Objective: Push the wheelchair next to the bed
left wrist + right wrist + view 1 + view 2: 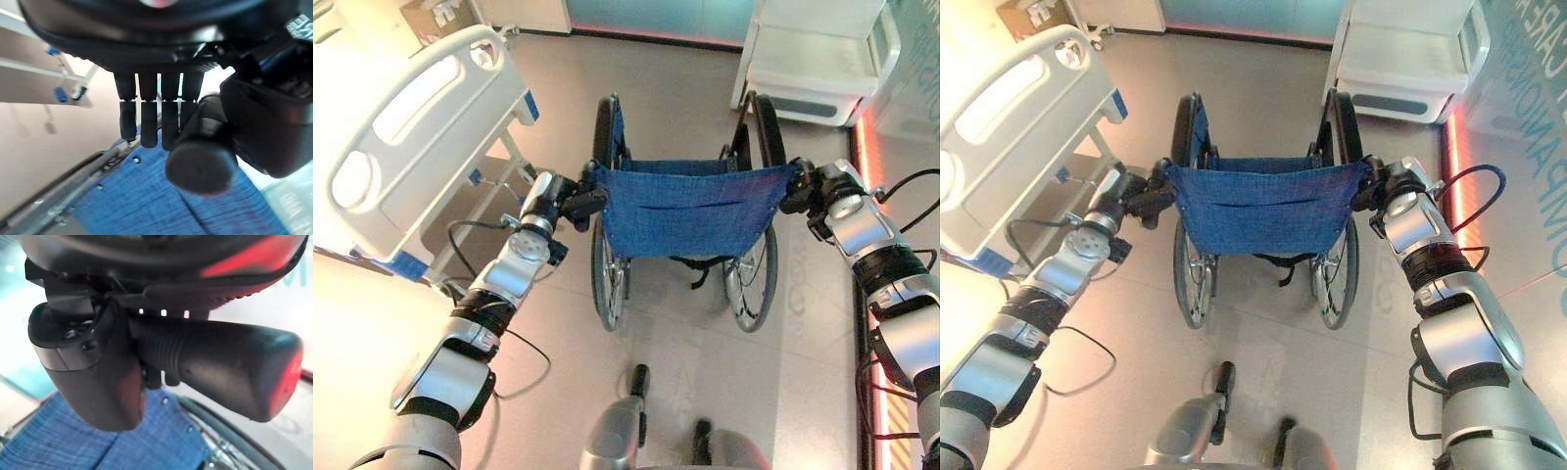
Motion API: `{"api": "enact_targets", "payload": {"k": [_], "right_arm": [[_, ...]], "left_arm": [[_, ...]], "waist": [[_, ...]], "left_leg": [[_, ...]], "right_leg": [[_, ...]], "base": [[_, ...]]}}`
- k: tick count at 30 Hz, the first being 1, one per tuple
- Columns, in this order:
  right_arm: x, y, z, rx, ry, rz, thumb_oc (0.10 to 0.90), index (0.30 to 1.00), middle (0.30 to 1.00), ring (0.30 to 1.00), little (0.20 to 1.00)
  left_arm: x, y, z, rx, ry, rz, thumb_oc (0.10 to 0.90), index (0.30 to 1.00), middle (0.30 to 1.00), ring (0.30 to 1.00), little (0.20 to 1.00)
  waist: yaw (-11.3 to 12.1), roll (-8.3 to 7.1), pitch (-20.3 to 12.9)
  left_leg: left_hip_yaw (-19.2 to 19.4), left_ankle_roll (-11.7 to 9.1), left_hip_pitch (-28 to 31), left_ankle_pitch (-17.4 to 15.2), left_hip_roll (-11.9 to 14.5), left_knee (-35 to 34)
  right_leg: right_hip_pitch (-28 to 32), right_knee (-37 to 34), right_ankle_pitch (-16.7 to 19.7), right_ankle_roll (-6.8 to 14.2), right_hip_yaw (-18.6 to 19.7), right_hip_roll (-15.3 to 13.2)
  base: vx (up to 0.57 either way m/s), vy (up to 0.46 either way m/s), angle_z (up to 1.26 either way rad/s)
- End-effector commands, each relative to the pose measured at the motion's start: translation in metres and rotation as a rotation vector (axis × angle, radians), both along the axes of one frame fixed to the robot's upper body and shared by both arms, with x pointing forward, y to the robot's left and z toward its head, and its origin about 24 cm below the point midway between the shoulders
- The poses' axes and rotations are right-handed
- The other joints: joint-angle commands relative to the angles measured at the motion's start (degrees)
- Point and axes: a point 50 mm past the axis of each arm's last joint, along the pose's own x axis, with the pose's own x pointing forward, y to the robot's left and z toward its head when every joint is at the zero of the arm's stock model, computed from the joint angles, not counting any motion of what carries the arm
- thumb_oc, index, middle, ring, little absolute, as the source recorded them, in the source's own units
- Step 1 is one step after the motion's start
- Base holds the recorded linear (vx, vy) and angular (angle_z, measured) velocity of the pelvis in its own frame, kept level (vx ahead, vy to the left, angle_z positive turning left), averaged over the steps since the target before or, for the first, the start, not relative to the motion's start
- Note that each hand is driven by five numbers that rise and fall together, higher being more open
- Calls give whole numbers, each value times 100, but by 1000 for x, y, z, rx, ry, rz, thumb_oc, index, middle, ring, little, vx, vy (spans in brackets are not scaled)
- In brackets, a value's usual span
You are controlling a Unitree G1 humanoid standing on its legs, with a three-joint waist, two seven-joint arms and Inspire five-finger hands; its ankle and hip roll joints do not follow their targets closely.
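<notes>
- Left eye view shows the wheelchair in the middle of the floor, its blue fabric backrest facing the camera and its two big wheels standing either side of the seat.
- It stands just beside the foot end of the bed, which lies to the robot's left; a gap of floor shows between the bed frame and the nearer wheel.
- The left robot hand sits at the backrest's upper left corner. In the left wrist view its fingers curl down over the left push handle, with the thumb on the other side of the grip, so the handle is held.
- The right robot hand sits at the upper right corner. In the right wrist view it is wrapped round the ribbed right push handle, the thumb crossing in front of the grip.
- Both arms reach forward from the lower corners, roughly level with each other.
- Beyond the wheelchair, against the far wall, stands a white cabinet-like unit.
- A cardboard box sits on the floor past the head of the bed.
</notes>
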Motion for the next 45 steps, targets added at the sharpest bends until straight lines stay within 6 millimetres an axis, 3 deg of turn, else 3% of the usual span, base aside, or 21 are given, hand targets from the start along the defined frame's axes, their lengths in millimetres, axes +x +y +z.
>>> {"api": "enact_targets", "payload": {"k": [1, 7, 9, 13, 16, 17, 18, 19, 21, 24, 27, 29, 32, 34, 35, 36, 37, 38, 39, 42, 45], "right_arm": [[-9, 14, -46, -91, 91, 162, 400, 300, 300, 300, 300], [-9, 12, -49, -81, 70, 142, 400, 300, 300, 300, 300], [-8, 10, -50, -79, 63, 139, 400, 300, 300, 300, 300], [-10, 6, -53, -82, 49, 135, 400, 300, 300, 300, 300], [-12, 4, -59, -103, 57, 140, 400, 300, 300, 300, 300], [-12, 6, -58, -109, 54, 145, 400, 300, 300, 300, 300], [-10, 11, -51, -120, 38, 159, 400, 300, 300, 300, 300], [-9, 12, -49, -123, 36, 162, 400, 300, 300, 300, 300], [-6, 14, -37, -144, 6, 164, 400, 300, 300, 300, 300], [-4, 12, -20, -178, -17, 150, 400, 300, 300, 300, 300], [-1, 12, -1, -228, -40, 149, 400, 300, 300, 300, 300], [2, 9, 20, -263, -80, 137, 400, 300, 300, 300, 300], [-1, 6, 16, -278, -72, 157, 400, 300, 300, 300, 300], [-3, 3, 13, -292, -60, 174, 400, 300, 300, 300, 300], [-6, -1, 10, -315, -46, 183, 400, 300, 300, 300, 300], [-6, -3, 10, -319, -45, 183, 400, 300, 300, 300, 300], [-8, -6, 9, -328, -44, 181, 400, 300, 300, 300, 300], [-8, -7, 9, -329, -44, 180, 400, 300, 300, 300, 300], [-10, -9, 7, -343, -40, 169, 400, 300, 300, 300, 300], [-10, -10, 4, -353, -38, 166, 400, 300, 300, 300, 300], [-8, -7, 2, -372, -41, 170, 400, 300, 300, 300, 300]], "left_arm": [[-15, 51, -16, 199, 99, 139, 400, 300, 300, 300, 300], [-12, 52, 0, 251, 87, 124, 400, 300, 300, 300, 300], [-11, 52, 2, 277, 93, 117, 400, 300, 300, 300, 300], [-14, 52, -2, 314, 105, 102, 400, 300, 300, 300, 300], [-16, 48, -15, 318, 116, 88, 400, 300, 300, 300, 300], [-17, 49, -17, 315, 113, 91, 400, 300, 300, 300, 300], [-18, 51, -16, 305, 100, 105, 400, 300, 300, 300, 300], [-18, 52, -16, 303, 97, 108, 400, 300, 300, 300, 300], [-15, 52, -5, 294, 56, 113, 400, 300, 300, 300, 300], [-9, 50, 11, 284, 15, 97, 400, 300, 300, 300, 300], [-6, 47, 17, 275, 0, 86, 400, 300, 300, 300, 300], [-2, 45, 30, 259, -31, 78, 400, 300, 300, 300, 300], [-2, 43, 20, 223, 2, 83, 400, 300, 300, 300, 300], [-4, 42, 11, 223, 32, 81, 400, 300, 300, 300, 300], [-6, 40, 3, 224, 49, 75, 400, 300, 300, 300, 300], [-6, 39, 2, 223, 50, 74, 400, 300, 300, 300, 300], [-6, 36, -2, 219, 47, 70, 400, 300, 300, 300, 300], [-6, 35, -2, 218, 47, 70, 400, 300, 300, 300, 300], [-5, 31, -4, 207, 42, 61, 400, 300, 300, 300, 300], [-4, 24, -8, 199, 37, 50, 400, 300, 300, 300, 300], [-5, 18, -13, 204, 32, 34, 400, 300, 300, 300, 300]], "waist": [[-76, -341, -403], [51, -484, -533], [135, -517, -600], [137, -559, -726], [-57, -546, -783], [-141, -504, -749], [-338, -371, -602], [-375, -351, -568], [-655, -301, -292], [-897, -368, -138], [-995, -389, -123], [-1022, -471, -127], [-1089, -456, -279], [-1138, -484, -381], [-1223, -433, -501], [-1268, -443, -561], [-1329, -462, -667], [-1337, -462, -676], [-1320, -512, -693], [-1248, -607, -653], [-1010, -615, -420]], "left_leg": [[12, 606, -545, -32, -188, 458], [-53, 761, -546, -209, -424, 596], [-78, 829, -569, -228, -521, 561], [-25, 961, -458, -301, -645, 471], [-96, 1018, -235, -404, -749, 479], [-134, 990, -104, -435, -734, 475], [-247, 952, 214, -510, -676, 381], [-270, 949, 268, -529, -674, 364], [-478, 1018, 480, -693, -807, 300], [-746, 1091, 567, -900, -1041, 357], [-908, 1109, 576, -1165, -1029, 618], [-833, 1106, 406, -1373, -939, 958], [-930, 824, 798, -1495, -444, 1004], [-781, 613, 1202, -1334, -79, 930], [-653, 398, 1593, -848, 330, 859], [-618, 338, 1643, -645, 414, 856], [-468, 191, 1679, -141, 664, 1022], [-459, 173, 1673, -92, 695, 1051], [-437, 143, 1413, 172, 757, 1545], [-486, 230, 972, 234, 562, 2073], [-545, 403, 199, 179, 99, 2066]], "right_leg": [[880, 145, -37, -15, -641, -154], [968, 357, 525, 180, -694, -519], [1059, 563, 940, 214, -682, -647], [946, 1004, 1323, 254, -637, -601], [494, 729, 1113, 184, -495, -327], [200, 562, 1047, 163, -512, -319], [-539, 461, 1083, 142, -499, -340], [-643, 452, 1102, 141, -494, -346], [-1587, 168, 1562, 201, -297, -365], [-1979, -621, 2092, 359, 31, -449], [-2135, -506, 2151, 341, 216, -421], [-2130, -310, 1968, 305, 170, -470], [-2094, 289, 1453, 226, 6, -358], [-1973, 287, 1382, 173, -286, -405], [-1755, 165, 1277, 63, -467, -282], [-1720, 100, 1264, 24, -507, -265], [-1601, -13, 1178, -99, -629, -212], [-1582, -32, 1169, -118, -652, -204], [-1359, -125, 1054, -261, -674, -137], [-1082, -217, 968, -376, -626, -91], [-584, -263, 819, -396, -409, 63]], "base": [[327, 167, -18], [265, 184, -17], [186, 160, -14], [198, 128, -17], [331, 55, 3], [274, -26, 17], [247, -34, 7], [246, -63, -2], [226, -109, 26], [338, -193, 94], [340, -275, 88], [279, -349, 50], [416, -328, 34], [461, -297, 36], [453, -280, 52], [518, -331, 68], [272, -189, 51], [389, -293, 31], [286, -232, 29], [365, -224, 20], [365, -74, 22]]}}
